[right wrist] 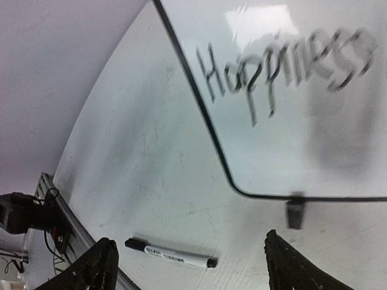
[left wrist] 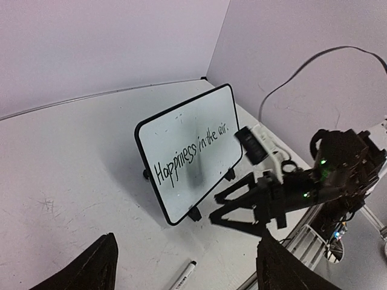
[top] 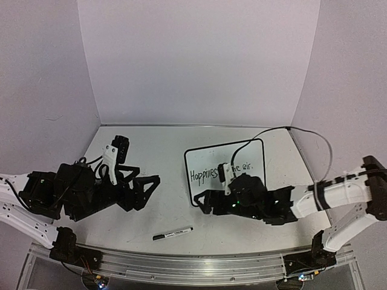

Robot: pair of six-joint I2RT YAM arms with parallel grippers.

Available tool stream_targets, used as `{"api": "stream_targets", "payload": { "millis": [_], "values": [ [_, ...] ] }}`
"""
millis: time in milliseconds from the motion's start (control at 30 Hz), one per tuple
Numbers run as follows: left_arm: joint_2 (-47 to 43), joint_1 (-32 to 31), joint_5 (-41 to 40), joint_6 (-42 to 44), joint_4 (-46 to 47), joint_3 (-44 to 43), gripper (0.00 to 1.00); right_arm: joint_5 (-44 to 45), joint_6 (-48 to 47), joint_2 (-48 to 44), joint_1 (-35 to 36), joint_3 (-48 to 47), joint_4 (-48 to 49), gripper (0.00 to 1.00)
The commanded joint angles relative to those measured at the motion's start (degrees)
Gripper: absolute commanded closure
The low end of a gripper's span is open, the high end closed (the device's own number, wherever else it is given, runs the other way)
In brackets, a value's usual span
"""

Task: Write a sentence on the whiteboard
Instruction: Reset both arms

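Whiteboard (top: 207, 158): smooth glossy white face with a bright glare patch; thin black frame and feet, plastic by the look
Sentence (left wrist: 190, 151): thin black marker ink, matt
Marker (top: 173, 233): smooth plastic, pale printed barrel, black cap
Table (top: 157, 151): matt white top, scuffed with fine grey scratches
Rail (top: 199, 266) at near edge: bare silvery brushed metal
Walls (top: 199, 60): plain matt pale panels

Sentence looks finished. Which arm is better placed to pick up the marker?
Right, probably: the marker shows whole between the open fingers of the right gripper; the left wrist view catches only its tip.
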State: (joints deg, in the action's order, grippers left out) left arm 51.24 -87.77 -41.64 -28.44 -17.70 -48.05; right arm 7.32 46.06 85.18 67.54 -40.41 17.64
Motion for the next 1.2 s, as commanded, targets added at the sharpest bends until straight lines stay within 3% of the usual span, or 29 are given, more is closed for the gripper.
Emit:
{"api": "stream_targets", "payload": {
  "millis": [0, 67, 233, 300, 400, 500, 667, 767, 1167],
  "values": [
    [1.5, 0.0, -5.5, -0.2, 1.0, -7.5, 0.17, 17.0, -7.6, -18.3, -0.7, -3.6, -23.2, 0.09],
    [2.9, 0.1, -8.0, 1.5, 1.1, -10.7, 0.15, 21.8, -10.9, -25.6, -0.9, -6.8, -29.9, 0.03],
    [9.6, 1.5, -12.5, 11.4, 3.9, -21.8, 0.05, 31.5, -20.6, -38.0, -1.4, -16.1, -35.0, 0.02],
    [13.2, 6.9, -6.6, 16.0, 5.7, -26.4, 0.03, 35.7, -25.7, -39.0, -1.9, -20.5, -35.4, 0.02],
    [18.3, 21.4, 7.7, 15.3, 4.0, -32.5, 0.03, 39.2, -33.2, -37.1, -4.1, -26.6, -35.4, 0.02],
    [23.0, 32.6, 22.4, 14.9, 2.3, -38.6, 0.01, 33.9, -37.7, -32.9, -13.4, -31.9, -35.4, 0.02],
    [27.4, 41.9, 26.7, 15.1, -0.1, -45.8, 0.01, 16.3, -38.7, -27.9, -34.8, -35.5, -36.6, 0.02],
    [27.0, 48.8, 32.3, 12.6, -0.9, -46.6, 0.01, 4.9, -36.4, -27.1, -43.7, -36.3, -37.0, 0.02],
    [18.7, 50.6, 29.8, 12.2, -0.9, -40.8, 0.01, 8.3, -36.4, -37.2, -44.5, -32.9, -34.9, 0.02]
  ]
}}
